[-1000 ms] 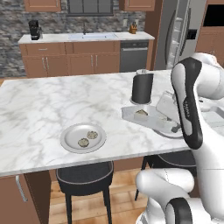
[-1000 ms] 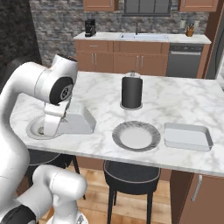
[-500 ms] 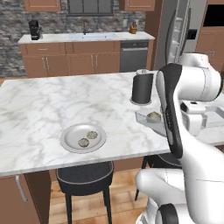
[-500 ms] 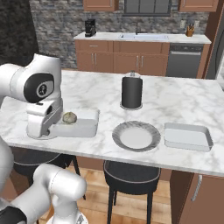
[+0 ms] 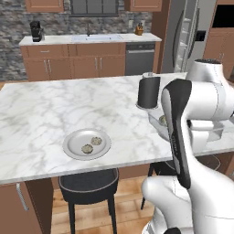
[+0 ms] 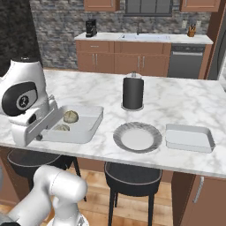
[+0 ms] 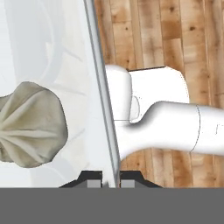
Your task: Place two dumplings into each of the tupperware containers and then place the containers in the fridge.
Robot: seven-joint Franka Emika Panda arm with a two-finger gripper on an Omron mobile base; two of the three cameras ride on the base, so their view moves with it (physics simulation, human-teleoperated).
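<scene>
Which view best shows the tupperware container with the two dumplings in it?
The right base view: the whole tupperware container with both dumplings. In the left base view the arm hides most of it. The hand view shows its wall, pinched by the gripper.

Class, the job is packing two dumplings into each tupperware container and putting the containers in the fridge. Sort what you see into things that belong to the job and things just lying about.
Belong to the job:
- gripped container, two dumplings inside
- empty container
- plate with two dumplings
- fridge
- gripper, fingers shut on the container's rim

Just lying about:
- empty plate
- black canister
- coffee maker
</scene>
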